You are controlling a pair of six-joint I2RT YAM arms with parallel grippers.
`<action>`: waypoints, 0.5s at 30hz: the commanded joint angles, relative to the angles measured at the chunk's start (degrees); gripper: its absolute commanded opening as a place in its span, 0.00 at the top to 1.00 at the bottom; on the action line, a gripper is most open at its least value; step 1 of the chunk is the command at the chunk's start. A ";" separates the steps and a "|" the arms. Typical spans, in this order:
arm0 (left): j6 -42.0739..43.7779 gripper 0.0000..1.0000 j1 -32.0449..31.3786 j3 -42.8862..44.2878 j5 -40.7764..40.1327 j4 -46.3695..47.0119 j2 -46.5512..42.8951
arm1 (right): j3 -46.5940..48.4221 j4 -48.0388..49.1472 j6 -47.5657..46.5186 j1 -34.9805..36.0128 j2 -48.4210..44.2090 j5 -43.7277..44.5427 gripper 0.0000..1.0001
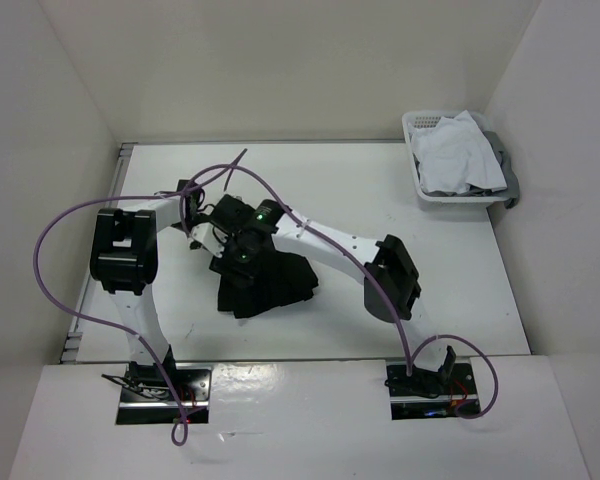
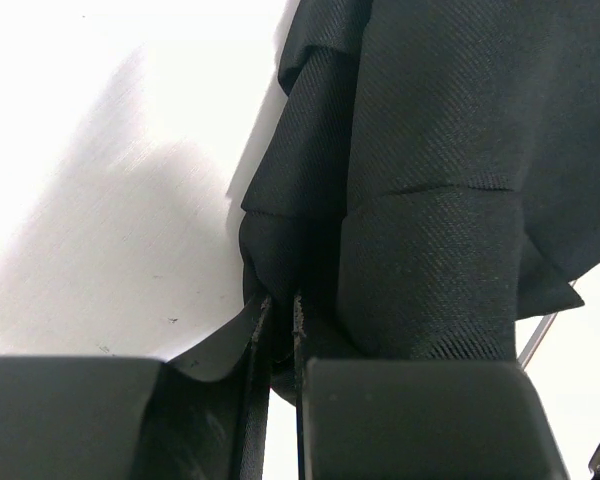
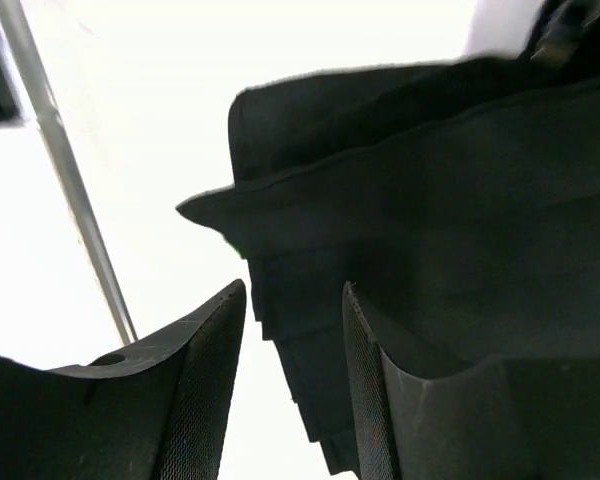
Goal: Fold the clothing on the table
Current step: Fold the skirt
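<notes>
- Roughly at the middle of the large flat white tabletop [image 1: 380, 180], a little to the left, lies the black pleated skirt of soft matte fabric [image 1: 270, 285]. It is bunched into a crumpled, uneven heap with stacked pleat edges.
- Seen from the left wrist, the weave is a fine diagonal twill, and a stitched seam crosses one panel.
- The left gripper [image 2: 280, 300] is at the skirt's far left part. Its flat black fingers are pinched together on a thin fold of the cloth.
- The right gripper [image 3: 295, 290] is just beside it, over the same end. Its ribbed black fingers stand apart with nothing between them, and the hemmed skirt edge lies beyond.
- At the far right corner, a small white slatted plastic basket [image 1: 420, 185] holds a rumpled white garment [image 1: 460, 150].
</notes>
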 commanded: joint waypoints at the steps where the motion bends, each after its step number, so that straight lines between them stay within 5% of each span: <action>1: 1.07 1.00 -0.48 -0.57 -1.34 1.14 2.09 | 5.05 -0.16 1.29 0.39 -0.57 -1.80 0.51; 6: 1.07 0.97 -0.48 -0.57 -1.34 0.61 2.09 | 7.33 -0.67 1.29 0.39 -0.57 -4.52 0.47; 10: 1.78 0.40 0.13 -0.57 -1.34 -0.44 1.04 | 6.21 -1.29 0.24 0.39 -2.40 -2.78 0.46; 15: 2.30 0.05 4.43 -0.57 -3.53 -1.14 -3.26 | -4.14 2.57 -0.90 -5.48 -12.22 -1.63 0.40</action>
